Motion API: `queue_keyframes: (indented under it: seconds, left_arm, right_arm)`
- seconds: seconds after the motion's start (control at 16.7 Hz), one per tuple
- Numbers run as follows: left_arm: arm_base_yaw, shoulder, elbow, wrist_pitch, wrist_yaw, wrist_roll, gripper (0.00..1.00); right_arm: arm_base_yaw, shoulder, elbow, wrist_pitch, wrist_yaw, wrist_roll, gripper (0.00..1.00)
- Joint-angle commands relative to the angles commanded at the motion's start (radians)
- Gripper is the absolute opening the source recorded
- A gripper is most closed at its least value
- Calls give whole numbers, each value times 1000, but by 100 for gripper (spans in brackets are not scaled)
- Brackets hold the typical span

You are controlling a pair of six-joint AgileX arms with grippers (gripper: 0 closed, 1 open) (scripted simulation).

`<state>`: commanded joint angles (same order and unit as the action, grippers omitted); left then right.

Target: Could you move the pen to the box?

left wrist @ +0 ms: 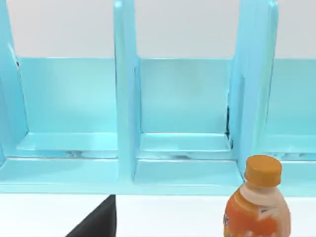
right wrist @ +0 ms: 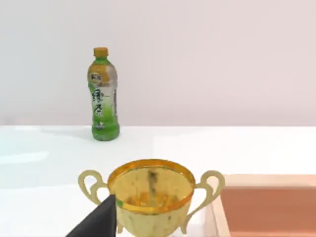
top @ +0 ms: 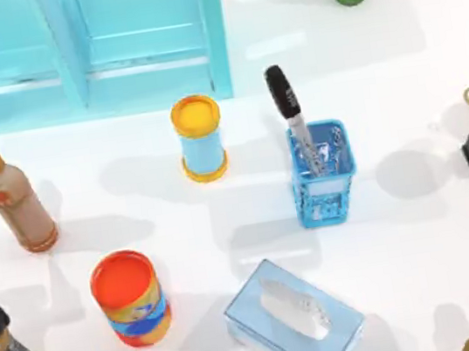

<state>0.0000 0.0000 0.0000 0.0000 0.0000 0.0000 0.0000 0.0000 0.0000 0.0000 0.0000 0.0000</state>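
Right gripper (right wrist: 101, 217) hangs by the gold trophy (right wrist: 150, 195), and I cannot tell whether it is wide or narrow. The left gripper (left wrist: 98, 219) is parked facing the blue shelf (left wrist: 126, 98). The pen (top: 290, 114) stands cap-up in the blue mesh holder (top: 325, 188). Pinch its black cap and lift straight up, so the holder doesn't tip.

- slim pen with glossy black cap and silver-grey barrel (top: 289, 110)
- see-through blue mesh box (top: 324, 176)
- pale blue cylinder cup with yellow-orange rims (top: 200, 138)
- green-labelled bottle (right wrist: 103, 95)
- shiny gold trophy (right wrist: 151, 195)

A gold trophy cup (right wrist: 150, 195) with 2 handles stands close by; a green bottle (right wrist: 104, 96) stands upright well behind it on the white table (right wrist: 237, 148).
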Motion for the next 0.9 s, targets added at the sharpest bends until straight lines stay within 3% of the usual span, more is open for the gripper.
queue_keyframes:
  seconds: [0.42,0.9]
  left_arm:
    - [0,0,0,0,0,0,100]
    - [0,0,0,0,0,0,100]
  right_arm:
    - [54,162,101,15,-90,-15,100]
    - [194,923,444,78,-335,-83,100]
